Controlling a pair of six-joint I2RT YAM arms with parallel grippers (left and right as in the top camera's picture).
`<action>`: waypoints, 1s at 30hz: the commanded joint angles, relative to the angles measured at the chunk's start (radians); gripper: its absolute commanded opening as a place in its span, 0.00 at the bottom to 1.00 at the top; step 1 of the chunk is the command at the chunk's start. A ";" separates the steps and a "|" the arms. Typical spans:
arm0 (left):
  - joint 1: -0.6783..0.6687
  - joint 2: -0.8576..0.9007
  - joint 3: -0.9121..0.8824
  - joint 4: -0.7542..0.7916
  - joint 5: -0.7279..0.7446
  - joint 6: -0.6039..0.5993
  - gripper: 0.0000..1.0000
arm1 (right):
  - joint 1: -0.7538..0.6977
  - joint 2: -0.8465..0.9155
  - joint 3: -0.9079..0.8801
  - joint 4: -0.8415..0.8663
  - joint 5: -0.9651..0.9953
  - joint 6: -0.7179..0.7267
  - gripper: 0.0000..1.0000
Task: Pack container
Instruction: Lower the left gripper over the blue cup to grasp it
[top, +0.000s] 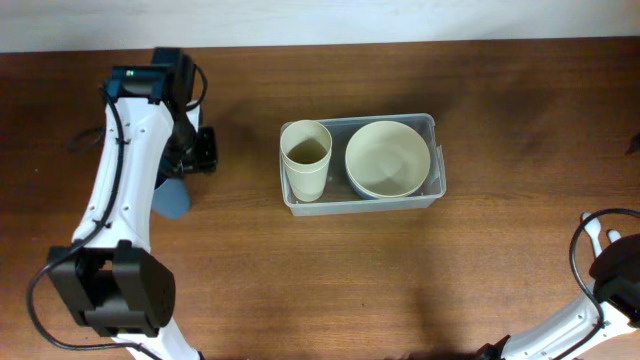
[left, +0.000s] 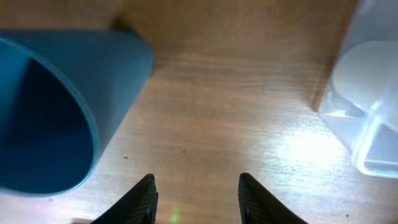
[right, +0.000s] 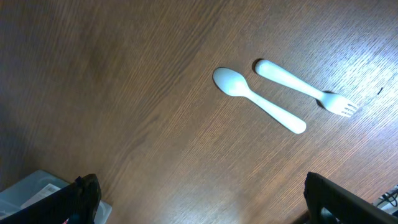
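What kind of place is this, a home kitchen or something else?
Probably a robotics lab bench, not a kitchen: a left arm and right arm stand at a wooden table set with a plastic spoon, fork and clear container.

Cream is seen on the cup (top: 306, 160) and bowl (top: 388, 158), translucent clear plastic on the container (top: 360, 207), blue on the tumbler (left: 56, 112), white on the spoon (right: 258, 99) and fork (right: 305, 87), brown wood grain on the table (top: 400, 290).

Even overhead light; glare on table (left: 300, 149) beside container (left: 368, 93); blue cup (left: 56, 106) blurred.
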 joint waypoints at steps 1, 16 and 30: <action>0.006 -0.014 0.098 -0.048 -0.080 0.026 0.45 | 0.004 -0.002 -0.003 0.003 -0.005 0.009 0.99; 0.101 -0.015 0.104 -0.062 -0.148 0.093 0.49 | 0.004 -0.002 -0.003 0.003 -0.005 0.009 0.99; 0.105 -0.013 0.015 0.005 -0.072 0.121 0.49 | 0.004 -0.002 -0.003 0.003 -0.005 0.009 0.99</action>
